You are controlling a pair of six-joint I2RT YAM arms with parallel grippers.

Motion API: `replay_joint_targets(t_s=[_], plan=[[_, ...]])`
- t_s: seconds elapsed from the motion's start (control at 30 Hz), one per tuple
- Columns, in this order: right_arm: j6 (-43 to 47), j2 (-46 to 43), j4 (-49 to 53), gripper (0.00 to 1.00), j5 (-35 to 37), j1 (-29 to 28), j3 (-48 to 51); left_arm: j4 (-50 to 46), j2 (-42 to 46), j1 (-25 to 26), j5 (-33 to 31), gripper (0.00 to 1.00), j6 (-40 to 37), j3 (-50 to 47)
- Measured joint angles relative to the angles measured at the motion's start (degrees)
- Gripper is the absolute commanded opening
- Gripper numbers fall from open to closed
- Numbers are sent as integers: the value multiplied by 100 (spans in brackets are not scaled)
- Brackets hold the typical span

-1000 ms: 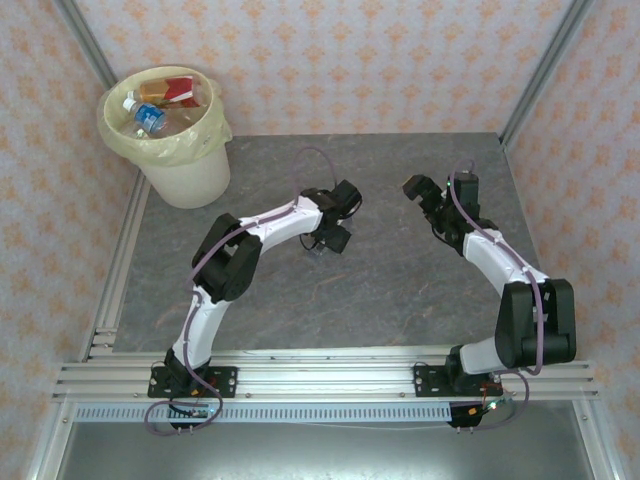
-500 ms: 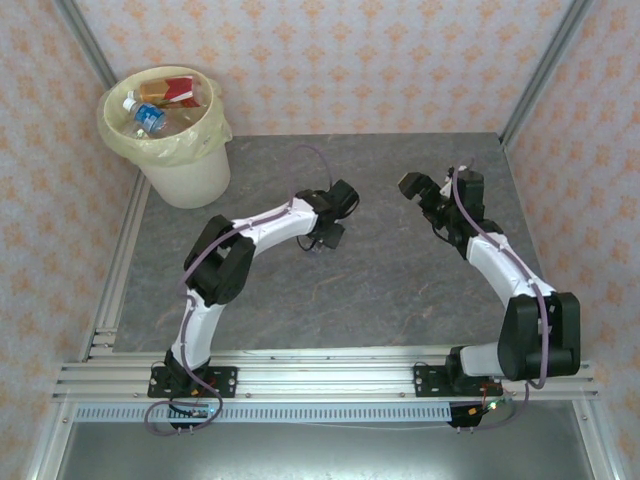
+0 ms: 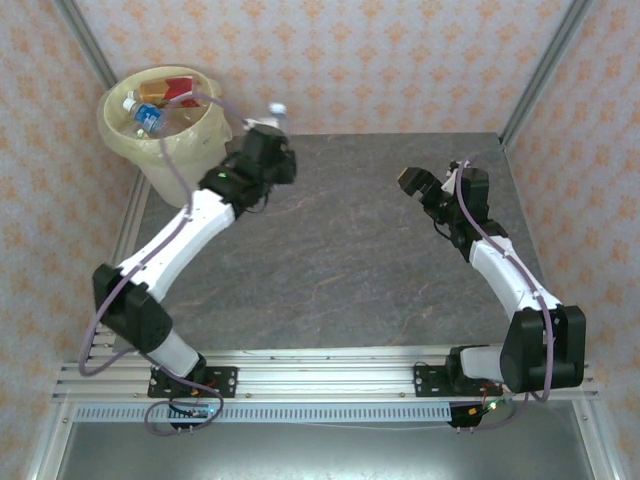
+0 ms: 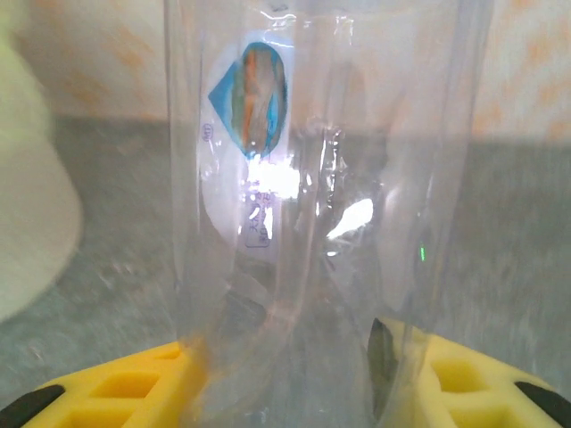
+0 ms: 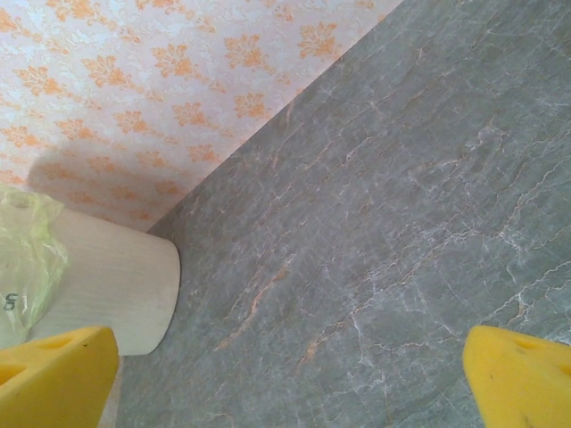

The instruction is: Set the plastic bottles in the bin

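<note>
Plastic bottle (image 4: 312, 205), clear, clamped upright in the left pincer (image 4: 287, 388) beside the bin (image 3: 190, 178) at the surface's (image 3: 350, 265) far-left corner; released short of the rim, it could drop outside. Right pincer (image 3: 413, 184) wide.

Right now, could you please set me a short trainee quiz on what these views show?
1. True or false: the left jaws are shut on a clear plastic bottle.
2. The right jaws are: A open over the grey table; B shut on a bottle; C inside the bin.
3. What lies inside the round cream-white bin with the pale yellow liner?
Key: 1 true; 2 A; 3 other plastic bottles.
</note>
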State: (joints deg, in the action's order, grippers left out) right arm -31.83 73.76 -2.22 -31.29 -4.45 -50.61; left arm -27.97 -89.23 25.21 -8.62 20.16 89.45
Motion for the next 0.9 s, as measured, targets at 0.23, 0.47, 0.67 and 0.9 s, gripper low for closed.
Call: replay_joint_targets(t_s=[0.23, 0.47, 0.67, 0.9], plan=[[-4, 0, -4, 99, 0, -2, 0, -42, 20, -968, -136, 49, -509, 1327], [4, -118, 39, 99, 33, -2, 2, -138, -267, -2015, -61, 49, -2297, 2420], [-81, -164, 50, 99, 120, -2, 20, -122, -420, -2492, 540, 50, -3842, 2411], [-177, -173, 59, 99, 356, -2, 136, -811, -1440, -3185, 1757, 53, -4848, 3650]])
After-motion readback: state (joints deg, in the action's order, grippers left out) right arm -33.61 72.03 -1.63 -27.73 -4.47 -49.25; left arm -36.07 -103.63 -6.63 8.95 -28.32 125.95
